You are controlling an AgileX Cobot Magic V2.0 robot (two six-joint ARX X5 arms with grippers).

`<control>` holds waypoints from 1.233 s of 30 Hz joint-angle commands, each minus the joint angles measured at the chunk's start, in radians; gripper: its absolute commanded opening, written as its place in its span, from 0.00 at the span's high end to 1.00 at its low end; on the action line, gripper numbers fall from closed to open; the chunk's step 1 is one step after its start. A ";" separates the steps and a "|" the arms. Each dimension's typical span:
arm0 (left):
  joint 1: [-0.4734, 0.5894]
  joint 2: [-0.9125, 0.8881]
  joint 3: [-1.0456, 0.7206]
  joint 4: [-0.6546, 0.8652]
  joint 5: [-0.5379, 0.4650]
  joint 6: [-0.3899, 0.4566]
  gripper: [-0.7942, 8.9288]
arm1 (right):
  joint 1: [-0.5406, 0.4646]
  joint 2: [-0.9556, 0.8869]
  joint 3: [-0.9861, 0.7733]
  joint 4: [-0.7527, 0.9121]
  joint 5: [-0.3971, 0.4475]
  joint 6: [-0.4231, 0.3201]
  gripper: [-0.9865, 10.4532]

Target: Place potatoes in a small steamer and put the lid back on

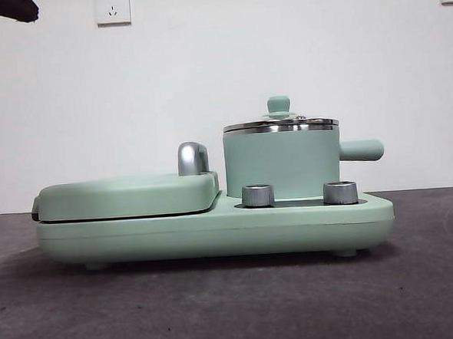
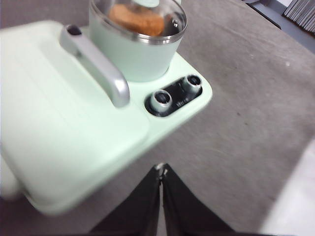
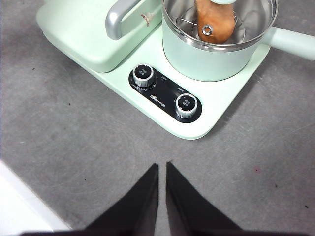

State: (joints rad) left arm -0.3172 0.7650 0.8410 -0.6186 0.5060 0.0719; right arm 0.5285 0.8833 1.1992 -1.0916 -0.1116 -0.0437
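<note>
While potato [image 3: 215, 22] sits under lid [image 1: 280, 122] on steamer [image 1: 281, 164], left gripper [image 2: 162, 170] closed empty, right gripper [image 3: 162, 166] nearly closed, empty

**Lid on the pot, claw empty**

The left claw [image 2: 162, 172] hangs with its jaws pressed together, holding nothing, above the grey counter [image 2: 246, 123]. Ahead of it sits the green pot [image 2: 135, 54], glass lid [image 2: 142, 14] on, with the orange-brown potato [image 2: 135, 18] visible inside. Two knobs [image 2: 161, 98] lie between claw and pot.
</note>
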 commanded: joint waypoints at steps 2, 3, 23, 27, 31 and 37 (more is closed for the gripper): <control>0.061 -0.130 -0.172 0.243 -0.026 0.130 0.91 | 0.006 0.003 0.009 0.007 0.000 0.011 0.90; 0.101 -0.194 -0.281 0.360 -0.068 0.083 0.91 | 0.006 0.003 0.009 0.007 0.000 0.011 0.90; 0.343 -0.762 -0.829 0.534 -0.408 -0.121 0.91 | 0.006 0.003 0.009 0.009 0.000 0.011 0.90; 0.343 -0.762 -0.829 0.536 -0.408 -0.121 0.91 | 0.006 0.003 0.009 0.009 0.001 0.011 0.90; 0.343 -0.762 -0.829 0.536 -0.408 -0.121 0.91 | 0.006 0.003 0.009 0.009 0.001 0.011 0.90; 0.343 -0.762 -0.829 0.536 -0.408 -0.121 0.91 | 0.005 -0.005 0.009 0.055 0.062 0.006 0.90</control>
State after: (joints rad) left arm 0.0257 0.0044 0.0322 -0.0959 0.1009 -0.0452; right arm 0.5285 0.8799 1.1992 -1.0409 -0.0597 -0.0437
